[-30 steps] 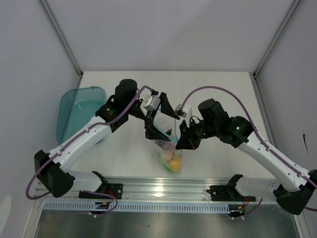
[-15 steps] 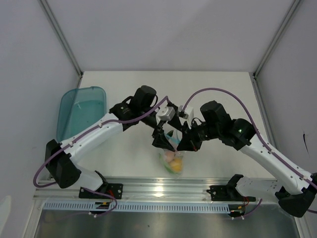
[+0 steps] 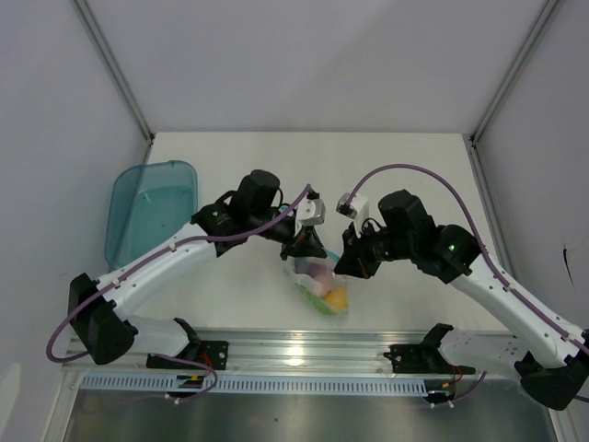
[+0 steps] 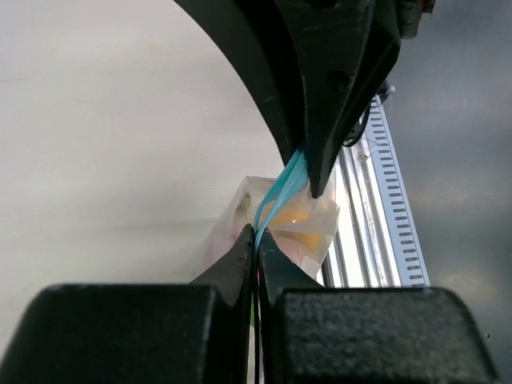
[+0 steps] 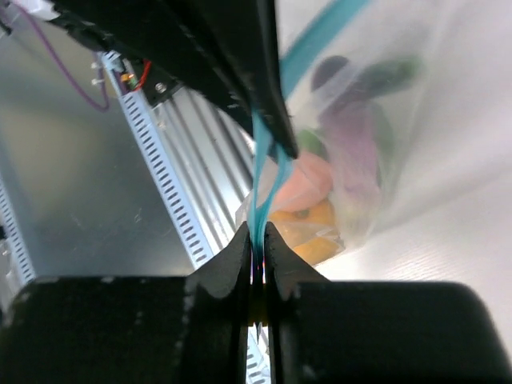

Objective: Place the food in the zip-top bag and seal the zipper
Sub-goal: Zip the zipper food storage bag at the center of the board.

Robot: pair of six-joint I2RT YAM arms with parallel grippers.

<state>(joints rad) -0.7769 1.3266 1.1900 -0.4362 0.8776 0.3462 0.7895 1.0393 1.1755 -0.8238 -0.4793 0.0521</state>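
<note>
The clear zip-top bag (image 3: 319, 284) hangs between both grippers near the table's front edge, its mouth held up. Inside lies the food: an orange piece (image 5: 308, 224), a pink piece (image 5: 310, 180), a purple piece (image 5: 352, 136) and a green piece (image 5: 394, 70). My left gripper (image 4: 257, 234) is shut on the light blue zipper (image 4: 280, 192) at one end of the mouth. At the other end my right gripper (image 5: 256, 232) is shut on the same zipper strip (image 5: 259, 180). In the top view the left gripper (image 3: 306, 250) and right gripper (image 3: 343, 264) stand close together over the bag.
A translucent teal tub (image 3: 147, 207) sits at the table's left edge. The metal rail (image 3: 304, 348) runs along the front, just beyond the bag. Purple cables loop above both arms.
My left gripper came down from above the bag with jaws open and has shut on the zipper strip. The right gripper has kept its hold. The bag has shifted slightly.
</note>
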